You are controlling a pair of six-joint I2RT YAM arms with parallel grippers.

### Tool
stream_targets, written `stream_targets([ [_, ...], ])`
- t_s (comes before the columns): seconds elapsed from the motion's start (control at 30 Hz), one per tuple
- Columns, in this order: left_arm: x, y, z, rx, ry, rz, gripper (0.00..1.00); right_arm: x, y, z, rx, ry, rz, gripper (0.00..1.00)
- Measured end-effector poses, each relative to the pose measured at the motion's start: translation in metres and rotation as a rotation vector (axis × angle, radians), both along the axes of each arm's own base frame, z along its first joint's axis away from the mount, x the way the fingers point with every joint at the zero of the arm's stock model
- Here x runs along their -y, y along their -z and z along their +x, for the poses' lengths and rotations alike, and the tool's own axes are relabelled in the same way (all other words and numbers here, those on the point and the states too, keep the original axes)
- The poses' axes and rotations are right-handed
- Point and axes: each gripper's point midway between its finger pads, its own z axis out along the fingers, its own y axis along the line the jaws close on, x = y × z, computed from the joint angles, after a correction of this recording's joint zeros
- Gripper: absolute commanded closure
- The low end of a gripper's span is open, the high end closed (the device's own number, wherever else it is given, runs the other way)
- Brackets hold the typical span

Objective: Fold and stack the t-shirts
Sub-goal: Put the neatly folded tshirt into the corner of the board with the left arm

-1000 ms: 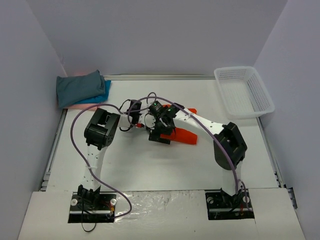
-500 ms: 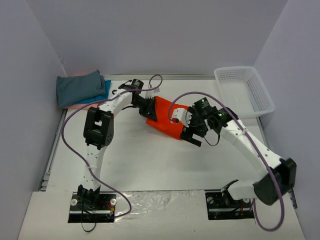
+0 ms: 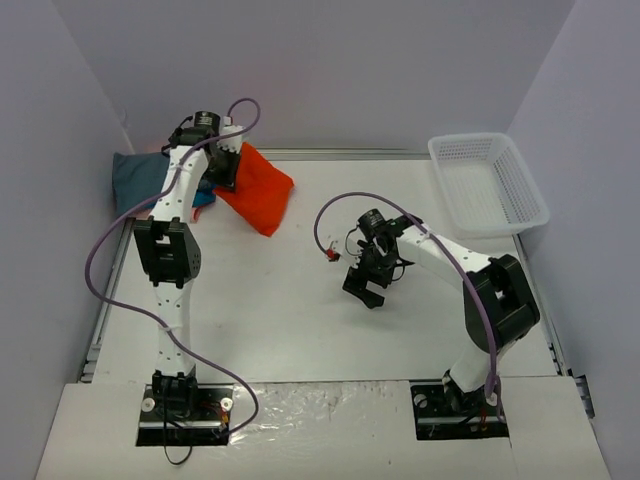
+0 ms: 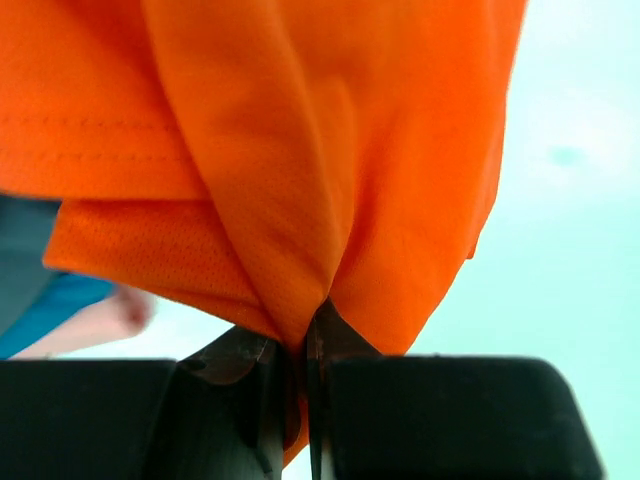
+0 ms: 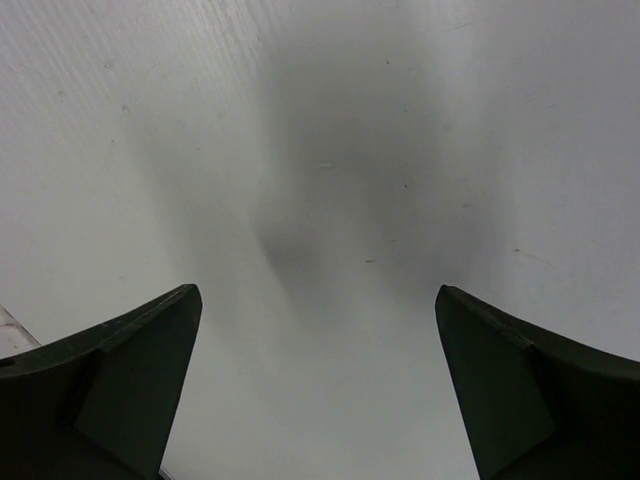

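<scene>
My left gripper [image 3: 224, 166] is shut on a pinched fold of the bright orange t-shirt [image 3: 259, 190], which hangs from it at the back left of the table. In the left wrist view the orange t-shirt [image 4: 330, 150] fills the frame above the left gripper [image 4: 300, 335]. Just left of it lies the stack of folded t-shirts, dark grey-teal [image 3: 135, 178] on top of bright blue [image 3: 204, 197]. Blurred under the cloth are the grey-teal [image 4: 22, 240], blue [image 4: 50, 308] and pale pink [image 4: 112, 318] shirts. My right gripper [image 3: 362, 287] stands open over bare table, nothing in the right gripper [image 5: 318, 300].
A white mesh basket [image 3: 531, 186] stands at the back right corner. Walls close the table on the left, back and right. The left arm's purple cable [image 3: 105, 262] loops along the left side.
The left arm has swung the orange t-shirt from the table's middle up to the back left beside the stack. The right gripper has drawn away from the shirt toward the middle.
</scene>
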Motion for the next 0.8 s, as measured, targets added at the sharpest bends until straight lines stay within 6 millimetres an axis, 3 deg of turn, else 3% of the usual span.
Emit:
stream_targets([
  [0.13,-0.061,-0.011,0.016,0.058,-0.097,0.119,0.98,0.002,0.009,-0.005,-0.027,0.007,-0.008,0.0],
  [0.23,-0.086,-0.021,0.028,0.111,-0.128,0.201,0.98,0.001,0.015,-0.008,-0.046,0.01,-0.012,0.0],
  [0.57,-0.113,-0.037,0.041,0.195,-0.116,0.367,0.98,0.001,0.04,-0.015,-0.115,0.013,-0.052,0.0],
  [0.8,-0.126,-0.058,0.051,0.263,-0.132,0.405,0.98,0.002,0.042,-0.015,-0.109,0.013,-0.071,0.0],
])
